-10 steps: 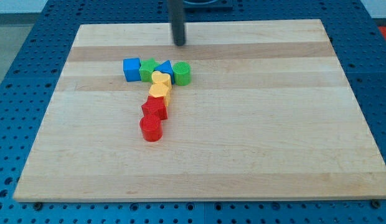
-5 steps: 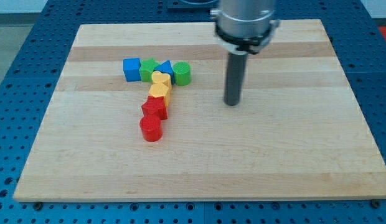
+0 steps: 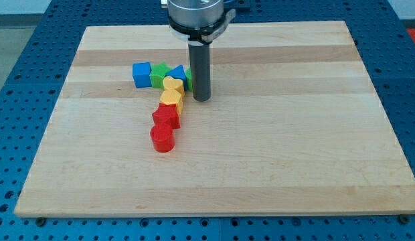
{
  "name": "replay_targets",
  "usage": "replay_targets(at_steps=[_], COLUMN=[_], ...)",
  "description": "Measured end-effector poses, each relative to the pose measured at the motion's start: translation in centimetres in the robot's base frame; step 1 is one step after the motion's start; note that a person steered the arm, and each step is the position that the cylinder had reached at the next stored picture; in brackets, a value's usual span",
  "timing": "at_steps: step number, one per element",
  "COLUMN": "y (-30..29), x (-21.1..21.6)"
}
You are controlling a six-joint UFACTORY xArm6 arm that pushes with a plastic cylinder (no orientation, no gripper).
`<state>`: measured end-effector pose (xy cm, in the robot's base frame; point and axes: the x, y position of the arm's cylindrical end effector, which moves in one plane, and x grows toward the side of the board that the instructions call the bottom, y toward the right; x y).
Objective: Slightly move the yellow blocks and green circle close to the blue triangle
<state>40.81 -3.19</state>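
Note:
My tip (image 3: 201,98) rests on the board just right of the block cluster, in front of the green circle (image 3: 189,78), which the rod mostly hides. The blue triangle (image 3: 177,71) sits left of the green circle. A yellow heart (image 3: 172,85) lies just below the triangle, touching it. A yellow hexagon (image 3: 171,98) sits directly below the heart. My tip is about a block's width right of the yellow hexagon.
A blue cube (image 3: 141,73) and a green star (image 3: 158,73) stand left of the triangle in one row. A red star (image 3: 166,117) and a red cylinder (image 3: 162,137) continue the column below the yellow blocks. The wooden board (image 3: 294,147) lies on a blue pegboard.
My tip went from the board's top edge down to the right of the cluster, then left, ending up against the green circle. The blocks have not visibly shifted.

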Motion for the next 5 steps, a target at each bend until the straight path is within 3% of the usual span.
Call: replay_targets(at_steps=[5], y=[-3.3], x=[0.0])
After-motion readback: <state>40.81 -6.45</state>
